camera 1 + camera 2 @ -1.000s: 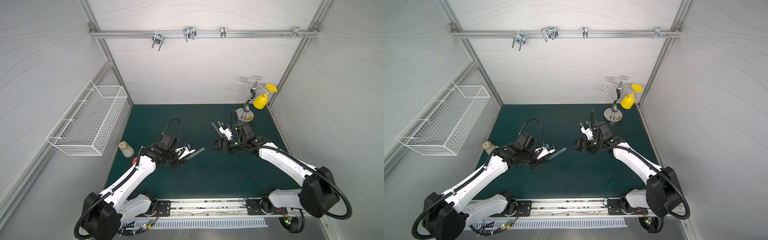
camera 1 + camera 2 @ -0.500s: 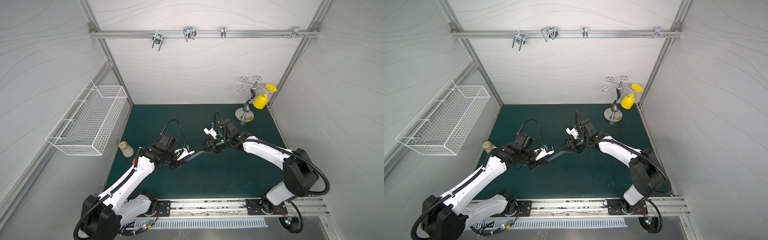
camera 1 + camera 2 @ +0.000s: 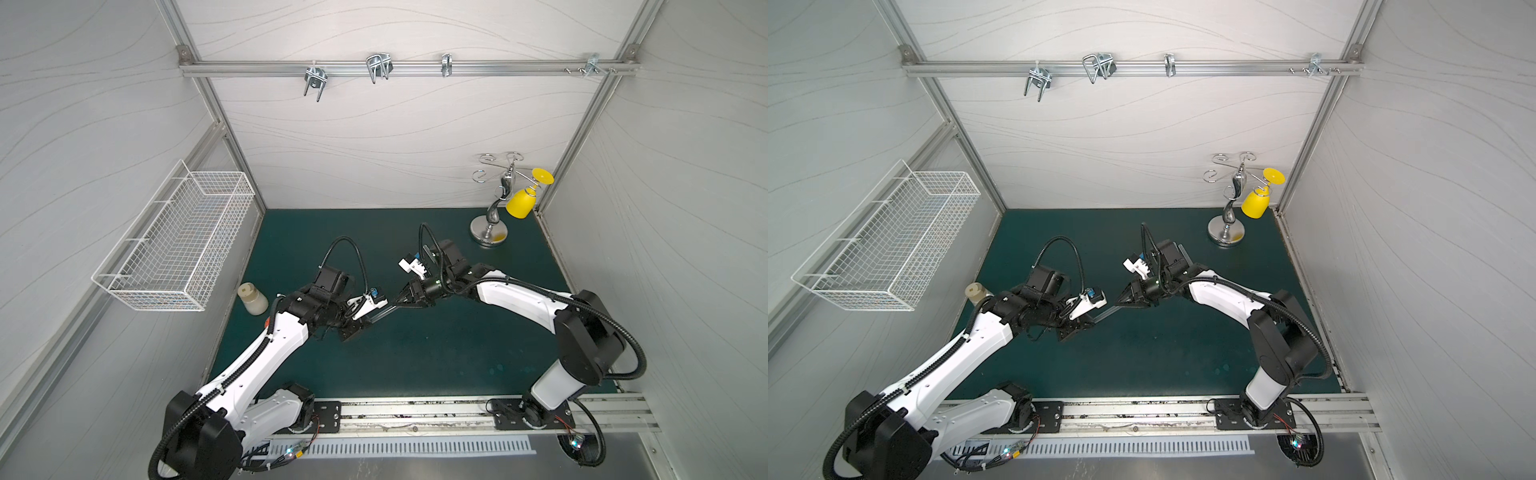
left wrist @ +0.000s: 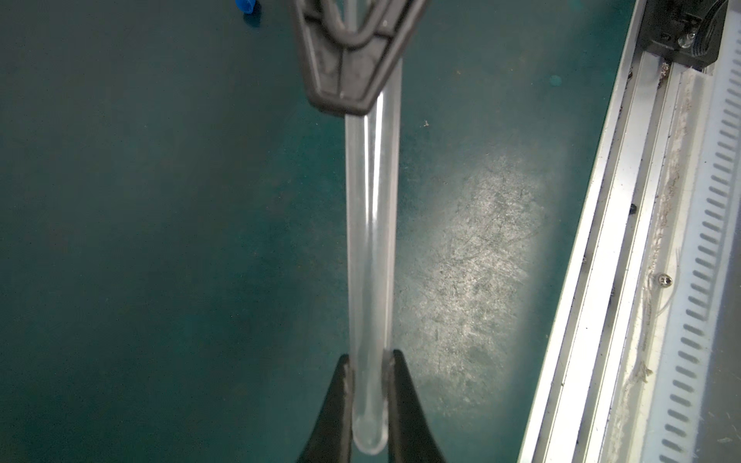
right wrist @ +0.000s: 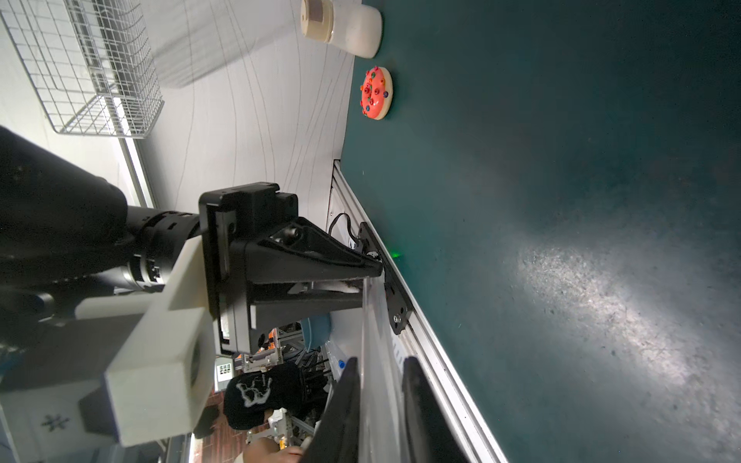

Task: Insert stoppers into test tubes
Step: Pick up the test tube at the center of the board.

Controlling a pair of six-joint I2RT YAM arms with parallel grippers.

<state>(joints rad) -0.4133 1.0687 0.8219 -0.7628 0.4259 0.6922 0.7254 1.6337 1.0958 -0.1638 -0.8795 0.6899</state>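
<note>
Test tube (image 4: pixel 371 240) gripped at both ends by two robot arms above the green mat (image 3: pixel 415 365).
The left gripper (image 4: pixel 369 354) is clamped on the rounded end. The right gripper (image 5: pixel 381 358) has its jaws drawn in against the other end, one on each side. In both top views the two white arms reach in from the front rail, elbows out to the sides, wrists angled toward each other, with the test tube bridging the gap over the middle of the mat. More than one tube is in view, and one blue stopper (image 4: pixel 245 6) sits on the mat at the edge of the left wrist view. Also counted: one cream-capped bottle (image 3: pixel 252 297), one pink doughnut (image 5: pixel 375 93), one wire basket (image 3: pixel 174 237) on the left wall, and one yellow goblet (image 3: pixel 524 202) hanging from a metal stand (image 3: pixel 490 232).
</note>
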